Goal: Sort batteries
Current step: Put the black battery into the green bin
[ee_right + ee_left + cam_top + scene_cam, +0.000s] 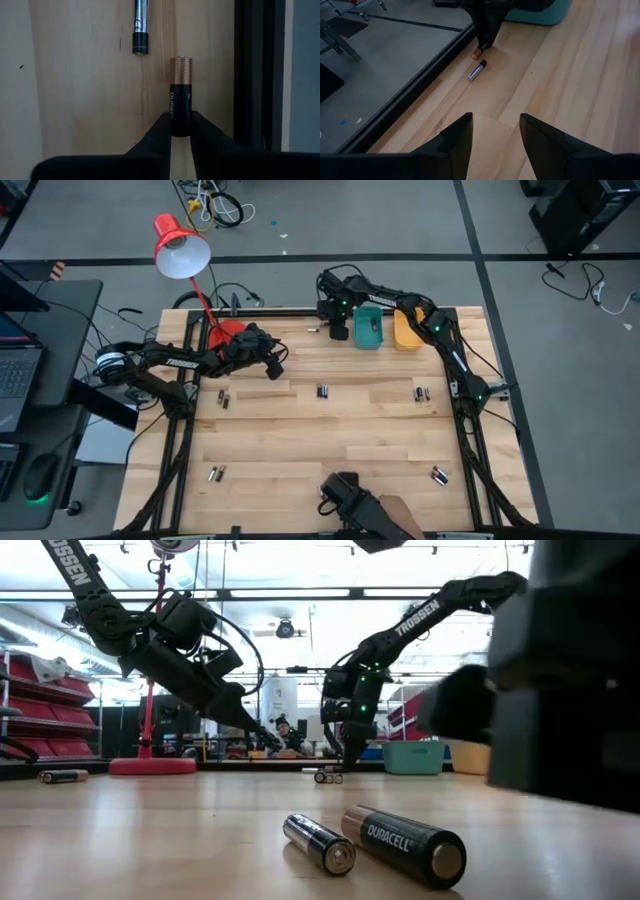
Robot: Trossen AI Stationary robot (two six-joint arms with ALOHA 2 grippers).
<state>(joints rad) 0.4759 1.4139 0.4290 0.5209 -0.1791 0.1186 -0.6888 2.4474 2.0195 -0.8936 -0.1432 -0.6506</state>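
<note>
Batteries: one copper-topped cell clamped between the right gripper fingers at the table's far edge, beside the teal bin and orange bin; a slimmer cell lies just beside it. Other pairs scattered over the wooden table. Left gripper released, fingers spread, hovering near the red lamp

Even, bright overhead light fills the room; ceiling strips glare white in the low view. On the tabletop shadows are soft and faint. A blurred dark mass looms right of the sharp batteries.
</note>
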